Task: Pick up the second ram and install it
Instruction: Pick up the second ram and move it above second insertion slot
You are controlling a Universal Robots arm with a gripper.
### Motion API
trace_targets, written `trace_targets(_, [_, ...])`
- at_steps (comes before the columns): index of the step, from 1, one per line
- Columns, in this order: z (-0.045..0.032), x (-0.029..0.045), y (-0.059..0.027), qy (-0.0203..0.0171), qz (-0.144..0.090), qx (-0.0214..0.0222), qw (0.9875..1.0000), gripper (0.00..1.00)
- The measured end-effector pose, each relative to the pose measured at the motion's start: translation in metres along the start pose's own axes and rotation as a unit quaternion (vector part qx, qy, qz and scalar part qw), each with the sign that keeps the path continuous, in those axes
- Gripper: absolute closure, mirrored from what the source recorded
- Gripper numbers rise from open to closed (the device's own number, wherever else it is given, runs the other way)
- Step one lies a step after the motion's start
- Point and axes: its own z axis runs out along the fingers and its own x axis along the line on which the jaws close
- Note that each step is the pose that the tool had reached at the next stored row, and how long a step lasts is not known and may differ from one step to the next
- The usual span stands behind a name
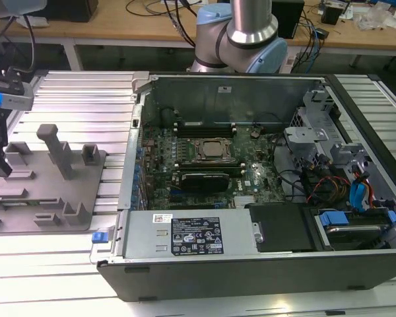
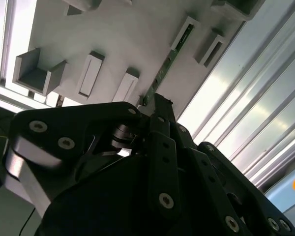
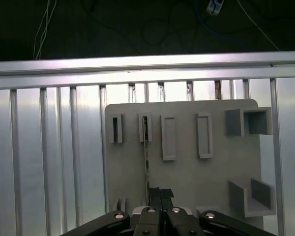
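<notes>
**Gripper above the parts plate, over the near end of the second ram**

- Computer case (image 1: 251,277): lies flat with its side panel off and the board facing up, which I take to be for reaching in from above. Long black memory slots (image 1: 204,127) run alongside the processor socket (image 1: 208,150).
- Ribbed aluminium table (image 1: 72,112): carries the case. At the exterior view's left it also carries a grey fixture plate (image 1: 39,188).
- The plate's raised brackets look meant to park parts at fixed spots.
- Gripper (image 3: 161,192): low over the plate, well apart from the case.
- Its fingers (image 3: 155,192) look pressed together, with no gap showing.
- Second ram (image 3: 146,162): on the plate, not in the case. It stands on its long edge and shows as a thin green line in both wrist views (image 2: 168,61).
- Its far end is tucked into a small bracket (image 3: 145,129), and its near end lies below the fingertips.
- Standing it on edge probably offers the flat faces to the fingers.
- The stick is not pinched between the fingers but sits below them.
- Writing, largest first:
  - The power supply (image 1: 145,241) has a black label (image 1: 195,236) with white print, too small to read.
  - A white sticker (image 1: 224,88) sits on the case's back wall and is equally unreadable.
  - Edge-on, the ram shows no print.
</notes>
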Motion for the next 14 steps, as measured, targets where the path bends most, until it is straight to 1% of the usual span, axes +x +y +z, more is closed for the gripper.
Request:
trace_targets(3, [0.0050, 0.0002, 0.0016, 0.0001, -0.006, 0.0017, 1.0000, 0.92])
trace_targets(4, [0.0062, 0.0003, 0.0020, 0.0000, -0.007, 0.0028, 1.0000, 0.92])
trace_targets(5, [0.0085, 0.0004, 0.0028, -0.0001, -0.010, 0.0050, 0.9999, 0.92])
trace_targets(7, [0.0129, 0.0010, 0.0045, 0.0000, -0.013, 0.0061, 0.9999, 0.92])
trace_targets(12, [0.0215, 0.0031, 0.0067, 0.0001, -0.019, 0.0070, 0.9998, 0.92])
trace_targets(14, [0.0268, 0.0059, 0.0075, 0.0001, -0.022, 0.0074, 0.9997, 0.92])
